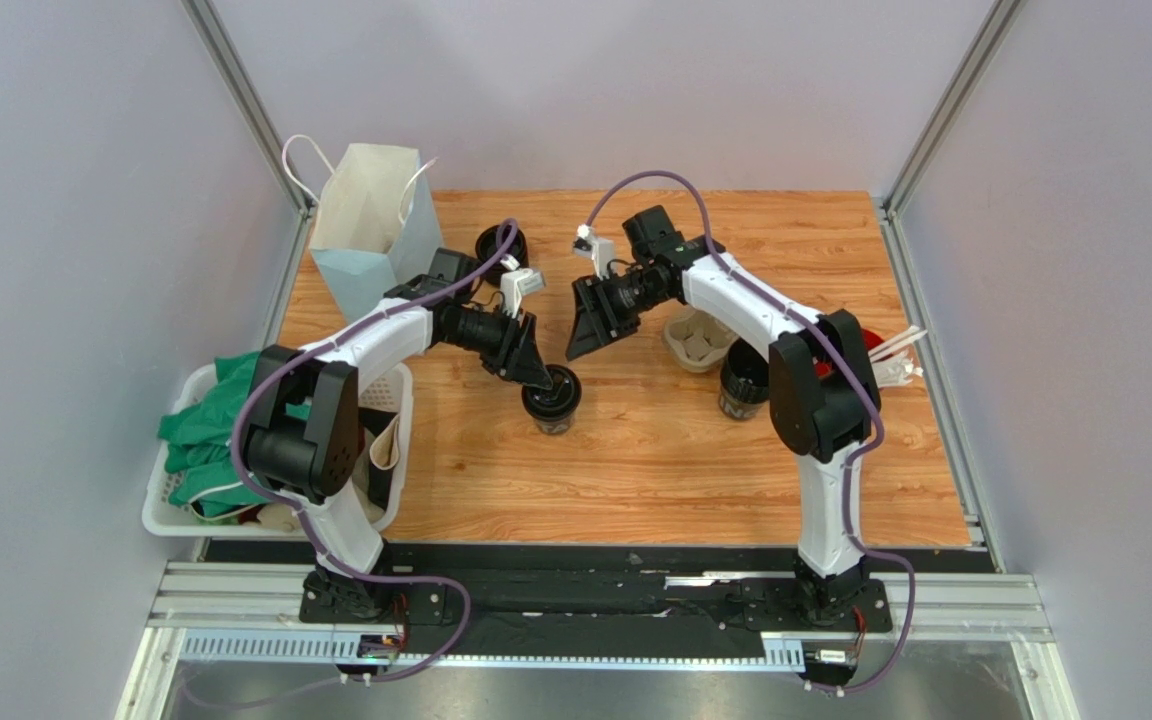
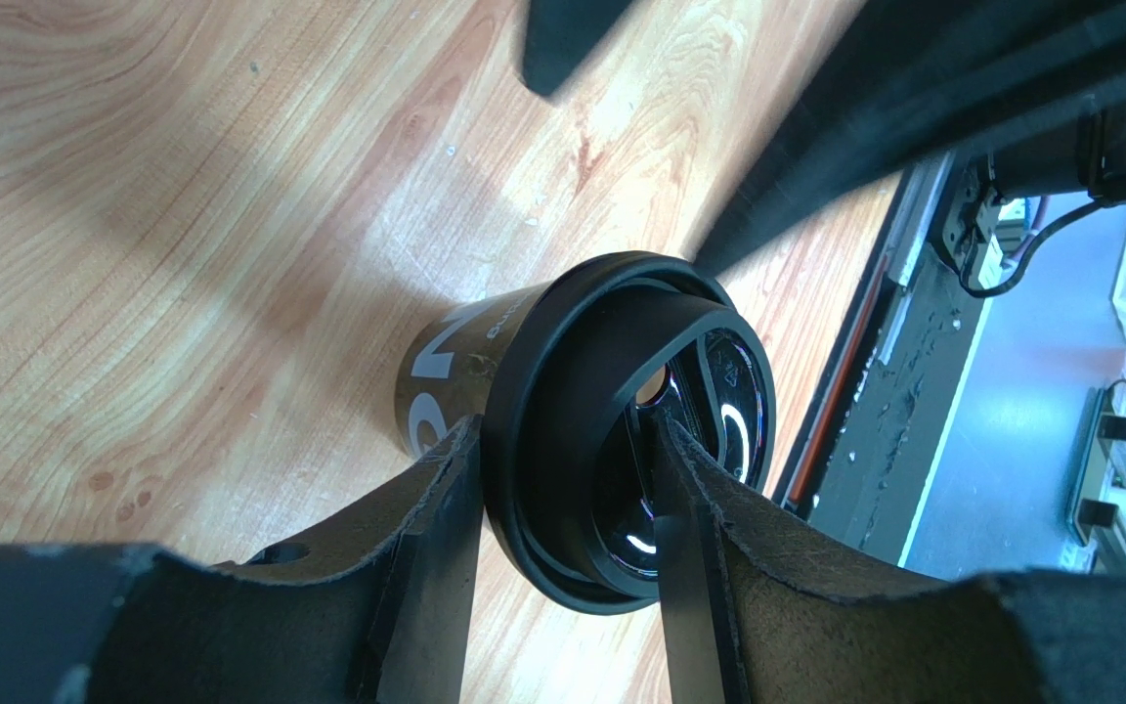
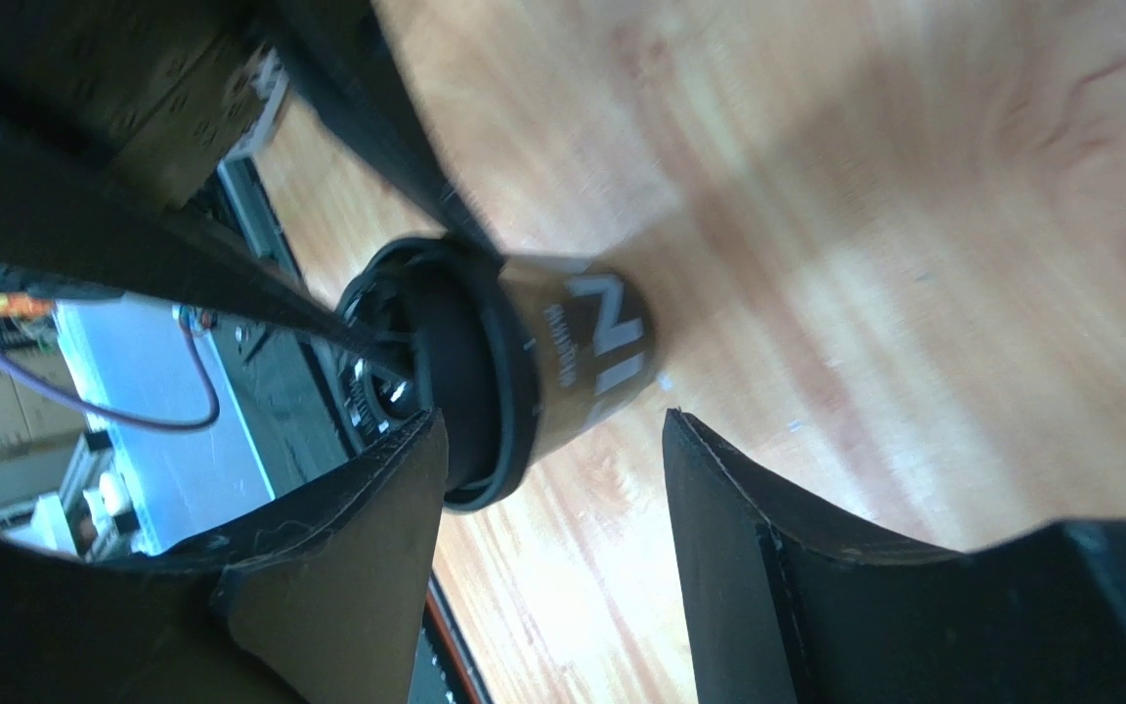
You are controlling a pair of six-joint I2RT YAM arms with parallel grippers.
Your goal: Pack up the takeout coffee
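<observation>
The takeout coffee [image 1: 554, 405], a small black cup with white lettering and a black lid, stands on the wooden table [image 1: 657, 480] near the middle. My left gripper [image 1: 537, 378] is shut on the lid's rim. In the left wrist view one finger [image 2: 437, 499] presses the outside of the rim and the other [image 2: 687, 499] sits inside the lid's recess on the cup [image 2: 452, 367]. My right gripper [image 1: 587, 338] hangs open just behind the cup. In the right wrist view the cup [image 3: 584, 352] lies beyond the right gripper [image 3: 551, 426], whose fingers hold nothing.
A cardboard cup tray [image 1: 695, 342] lies right of centre, with a second black cup [image 1: 743, 384] beside it. A red cup with white straws [image 1: 883, 353] is at the right edge. A paper bag [image 1: 372, 225] stands back left. A white basket [image 1: 184, 510] holds green cloth.
</observation>
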